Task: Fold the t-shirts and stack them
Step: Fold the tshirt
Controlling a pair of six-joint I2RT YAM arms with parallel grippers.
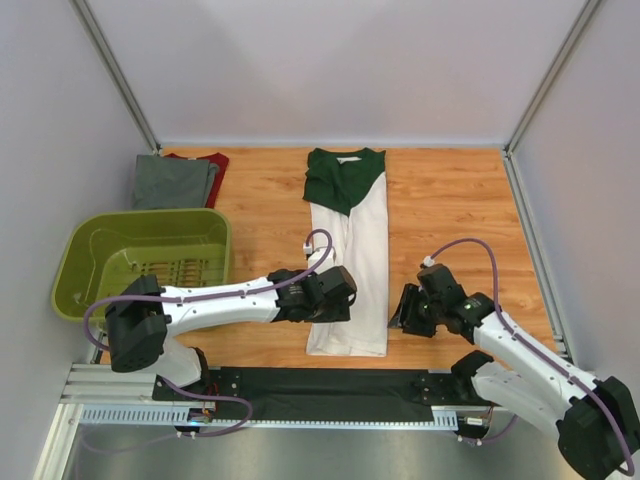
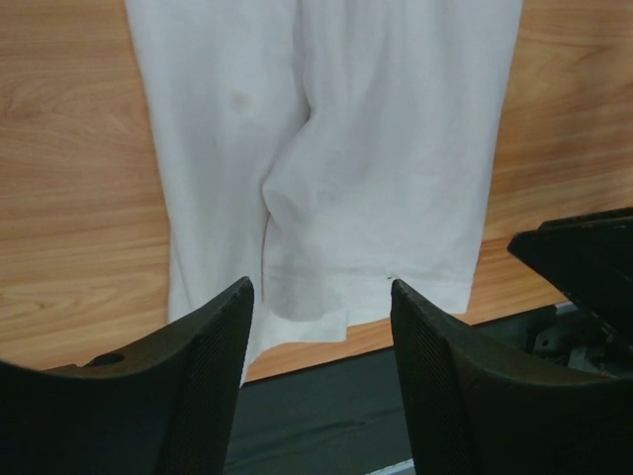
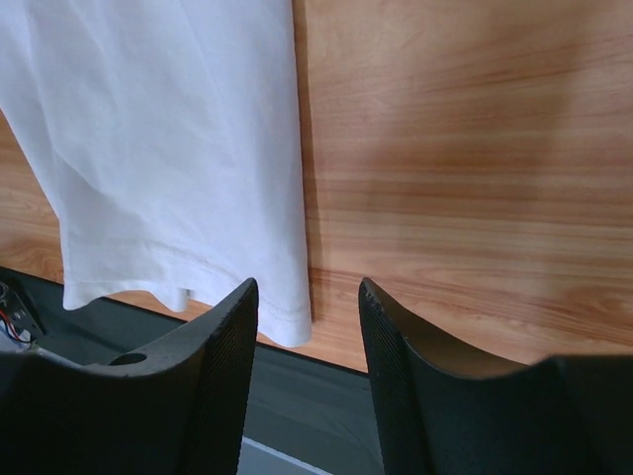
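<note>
Jaws apart, the left gripper (image 2: 321,287) hovers over the near hem of the white t-shirt (image 1: 352,262); the right gripper (image 3: 309,287), likewise parted and empty, hovers just beside it. At the far left corner the grey t-shirt (image 1: 168,183) lies on the dark red t-shirt (image 1: 213,160)

No writing or label can be read anywhere
</note>
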